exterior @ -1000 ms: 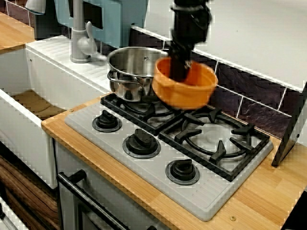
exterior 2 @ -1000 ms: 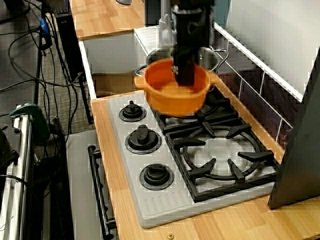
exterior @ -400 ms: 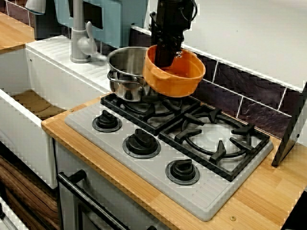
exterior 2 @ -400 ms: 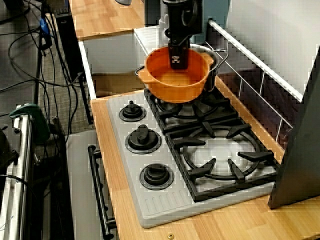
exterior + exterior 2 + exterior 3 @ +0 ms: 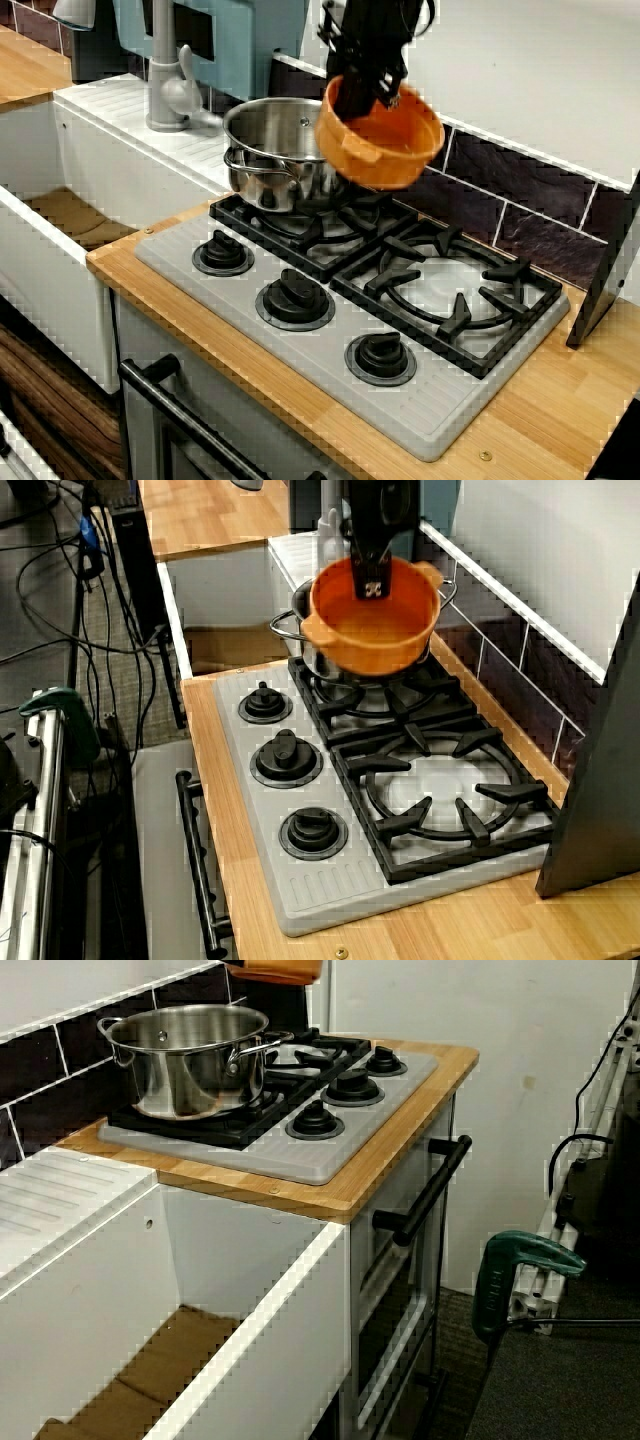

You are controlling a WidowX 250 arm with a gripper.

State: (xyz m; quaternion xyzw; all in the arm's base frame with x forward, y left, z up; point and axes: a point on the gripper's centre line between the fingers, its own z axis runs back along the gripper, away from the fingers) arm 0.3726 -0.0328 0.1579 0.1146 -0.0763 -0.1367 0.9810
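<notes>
My gripper [image 5: 365, 92] is shut on the rim of an orange two-handled pot [image 5: 385, 145], which hangs tilted in the air above the stove's back-left burner. From above, the gripper [image 5: 373, 580] pinches the far rim of the orange pot [image 5: 375, 630], which looks to have nothing in it. Just behind and left of it a steel pot [image 5: 270, 150] stands on the left grate; the orange pot hides most of the steel pot [image 5: 298, 605] from above. The low side view shows the steel pot [image 5: 190, 1055] and only the orange pot's underside [image 5: 275, 970] at the top edge.
The right grate [image 5: 450, 285] is bare. Three knobs line the grey stove plate [image 5: 300, 345]. A faucet [image 5: 165, 75] and a white sink [image 5: 60, 250] lie to the left, a dark tiled wall [image 5: 520, 200] behind, and a dark board [image 5: 610, 260] leans at the right.
The gripper has carried the orange pot upward and toward the back wall. It now hangs higher and more tilted.
</notes>
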